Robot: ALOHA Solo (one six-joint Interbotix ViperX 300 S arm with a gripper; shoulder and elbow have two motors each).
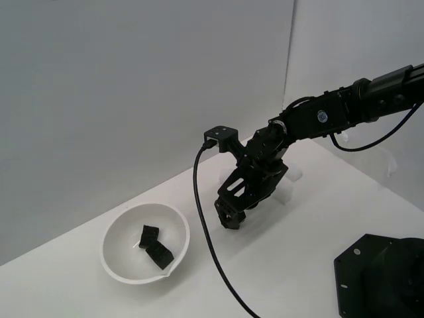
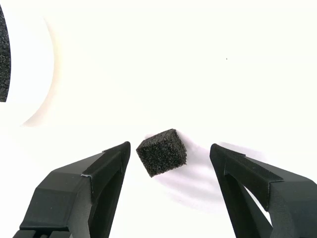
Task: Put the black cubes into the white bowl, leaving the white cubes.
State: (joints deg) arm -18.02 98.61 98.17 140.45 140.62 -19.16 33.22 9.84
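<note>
Two of three done, by the look of it. Largest first: arm [image 1: 344,109] reaching in from the exterior view's upper right, at about two o'clock, bent down at the wrist so the gripper [image 1: 230,220] hangs low over the white table [image 1: 298,265], near the middle of the scene. Next in size, white bowl [image 1: 144,243] at about eight o'clock from the gripper, near but not touching, with two black cubes [image 1: 155,246] lying inside, pressed against each other on the bowl floor. In the wrist view, only a curved slice of bowl rim and a dark sliver of cube inside it at the frame edge. Smallest and still outstanding: third black cube [image 2: 162,151], on the table between the two fingers [image 2: 94,188], turned slightly askew to them, closer to one finger than the other, touched by neither. Jaws spread wide, gaps on both sides of the cube, nothing gripped. Likely step in hand: settling around this last cube before closing. Remaining, as judged: close, lift, carry toward eight o'clock, release over the bowl. White cubes [image 1: 291,182] only faintly made out beyond the gripper at about one o'clock, pale against the table; count impossible to tell.
</note>
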